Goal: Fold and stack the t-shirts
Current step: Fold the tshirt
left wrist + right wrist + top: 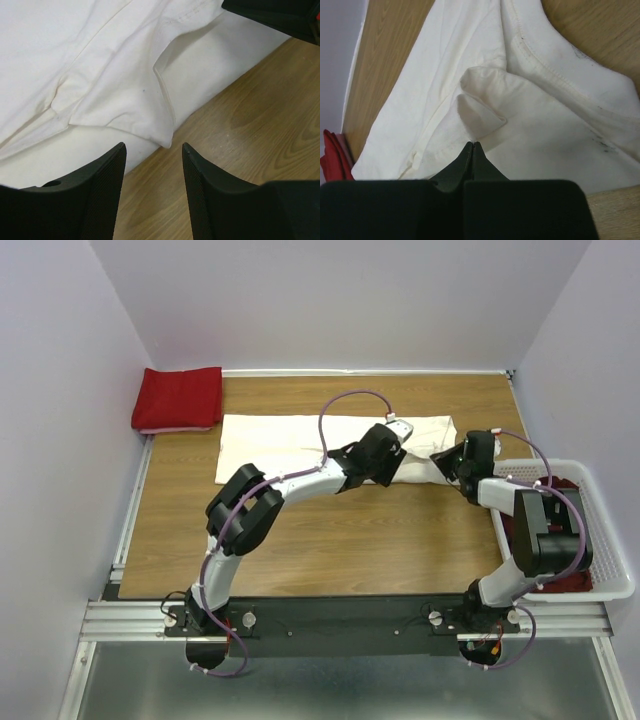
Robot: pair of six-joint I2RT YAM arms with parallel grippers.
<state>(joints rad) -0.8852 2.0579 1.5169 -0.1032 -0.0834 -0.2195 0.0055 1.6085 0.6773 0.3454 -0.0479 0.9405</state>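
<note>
At the near right, the white lattice basket (620, 582) holds a crumpled dark red t-shirt (572, 581), with the right arm reaching over the basket's inner side. Farther in, the cream-white t-shirt (280, 445) lies spread across the far half of the wooden table (330, 540), and both arms meet at its right end. The right gripper (472, 146) is closed tight, its tips pinching a small raised fold of the cream cloth beside the stitched neckline. The left gripper (153, 150) sits just beside it, its jaws moderately apart with nothing between them. It hangs over the shirt's edge, where a pointed flap of fabric ends just short of the gap between the fingers and bare wood shows below. At the far left corner, well apart from both grippers, a folded bright red t-shirt (178, 398) sits on the table's edge.
</note>
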